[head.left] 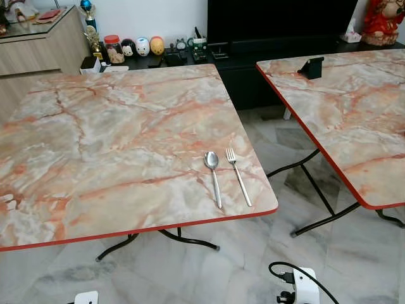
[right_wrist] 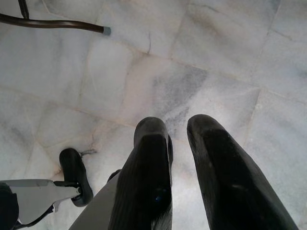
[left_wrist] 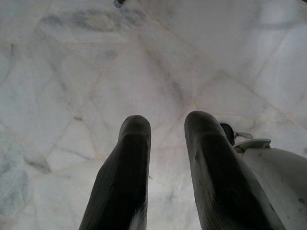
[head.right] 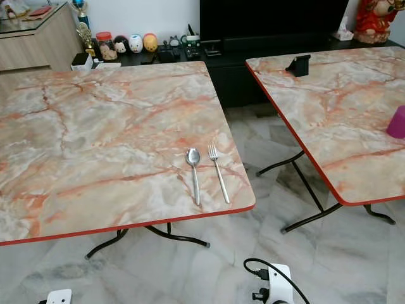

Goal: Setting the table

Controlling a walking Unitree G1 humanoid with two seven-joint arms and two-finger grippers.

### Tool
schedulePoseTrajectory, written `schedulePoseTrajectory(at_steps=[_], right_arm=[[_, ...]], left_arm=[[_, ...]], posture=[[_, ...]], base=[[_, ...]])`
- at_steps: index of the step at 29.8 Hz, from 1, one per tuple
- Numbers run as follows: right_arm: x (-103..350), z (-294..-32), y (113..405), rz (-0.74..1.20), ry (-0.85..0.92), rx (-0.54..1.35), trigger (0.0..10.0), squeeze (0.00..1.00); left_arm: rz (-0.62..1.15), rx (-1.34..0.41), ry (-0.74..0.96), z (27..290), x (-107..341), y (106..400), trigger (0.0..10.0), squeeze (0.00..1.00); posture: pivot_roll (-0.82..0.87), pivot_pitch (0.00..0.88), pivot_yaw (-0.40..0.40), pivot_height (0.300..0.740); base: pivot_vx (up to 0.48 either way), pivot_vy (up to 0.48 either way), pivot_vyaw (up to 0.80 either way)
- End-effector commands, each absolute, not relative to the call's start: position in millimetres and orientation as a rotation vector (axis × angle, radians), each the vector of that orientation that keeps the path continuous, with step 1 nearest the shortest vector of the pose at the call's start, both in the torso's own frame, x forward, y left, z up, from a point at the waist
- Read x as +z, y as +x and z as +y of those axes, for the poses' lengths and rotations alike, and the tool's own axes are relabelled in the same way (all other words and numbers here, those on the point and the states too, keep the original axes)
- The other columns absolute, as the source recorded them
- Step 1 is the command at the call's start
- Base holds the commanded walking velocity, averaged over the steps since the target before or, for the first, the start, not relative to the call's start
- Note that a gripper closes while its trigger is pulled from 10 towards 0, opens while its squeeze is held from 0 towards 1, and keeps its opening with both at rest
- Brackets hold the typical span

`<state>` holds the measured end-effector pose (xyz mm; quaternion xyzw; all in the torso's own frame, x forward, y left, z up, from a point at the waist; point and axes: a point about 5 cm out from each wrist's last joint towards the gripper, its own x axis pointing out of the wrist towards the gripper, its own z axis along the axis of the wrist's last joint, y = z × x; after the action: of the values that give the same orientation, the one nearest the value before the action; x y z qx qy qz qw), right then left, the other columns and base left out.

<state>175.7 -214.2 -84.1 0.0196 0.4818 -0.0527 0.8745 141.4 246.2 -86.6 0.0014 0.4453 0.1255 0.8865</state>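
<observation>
Marble-patterned table (head.left: pixel 95 139) is carrying a spoon (head.left: pixel 212 175) and fork (head.left: pixel 238 175) side by side near its right front corner. Left gripper (left_wrist: pixel 165 129) and right gripper (right_wrist: pixel 178 132) are hanging slightly parted, empty, over pale floor tiles (right_wrist: pixel 201 52).

no text, label, brand or number can be read anywhere; the shelf items are too small.
</observation>
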Motion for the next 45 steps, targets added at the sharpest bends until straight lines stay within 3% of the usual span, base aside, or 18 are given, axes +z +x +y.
schedulePoseTrajectory(at_steps=[1,33,45], right_arm=[[-84.1,-214.5,175.5,1.003,0.045,-0.116,10.0,0.0],[-83.9,-213.8,176.0,0.996,0.058,-0.117,10.0,0.0],[-84.0,-213.5,175.9,0.996,0.059,-0.117,10.0,0.0]], left_arm=[[0.932,0.258,0.019,245.9,-87.6,138.5,10.0,0.0],[0.913,0.26,0.027,243.9,-86.1,142.9,10.0,0.0],[0.916,0.256,0.057,244.7,-85.8,142.8,10.0,0.0]], posture=[[-0.04,0.0,0.051,0.74],[-0.04,0.0,0.053,0.74],[-0.04,0.0,0.055,0.74]], base=[[0.0,0.0,0.0],[0.0,0.0,0.0],[0.0,0.273,0.0]])
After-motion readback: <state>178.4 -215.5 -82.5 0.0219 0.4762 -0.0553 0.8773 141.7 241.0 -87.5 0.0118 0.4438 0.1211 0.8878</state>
